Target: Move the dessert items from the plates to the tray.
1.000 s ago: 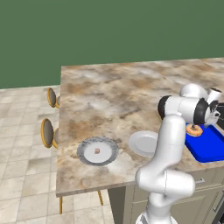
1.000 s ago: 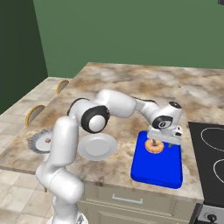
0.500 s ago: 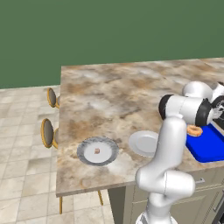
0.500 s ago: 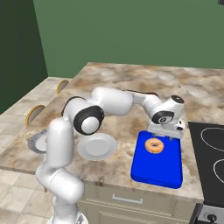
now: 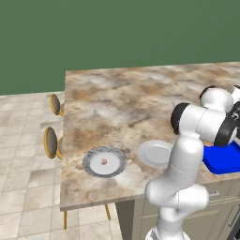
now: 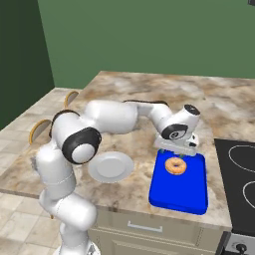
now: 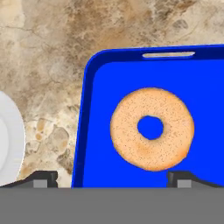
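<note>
The donut [image 6: 175, 166] lay flat on the tray [image 6: 179, 191], in the half nearer the claw [image 6: 176, 147], with blue showing through its hole. In the hand view the donut [image 7: 151, 128] sat a little right of the tray's [image 7: 96, 109] left rim, and a pale slot marked the tray's far rim. The claw hung just above the tray's far end, apart from the donut; its two tips stood wide, one outside the tray's left rim and one over the blue, holding nothing.

The tray rested on the marbled table [image 6: 149, 94], close to the front edge. Just left of the tray lay the white plate [image 6: 110, 166], bare, its edge showing in the hand view [image 7: 11, 140] too. The stovetop [image 6: 241, 187] lay just beside the tray on its right.

In the left base view the dark-rimmed plate [image 5: 93, 168] sat well left of the tray [image 5: 224, 158], beyond the white plate [image 5: 153, 153], with the morsel [image 5: 104, 162] on its white centre. Two stools [image 5: 52, 140] stood off the table's left edge.
</note>
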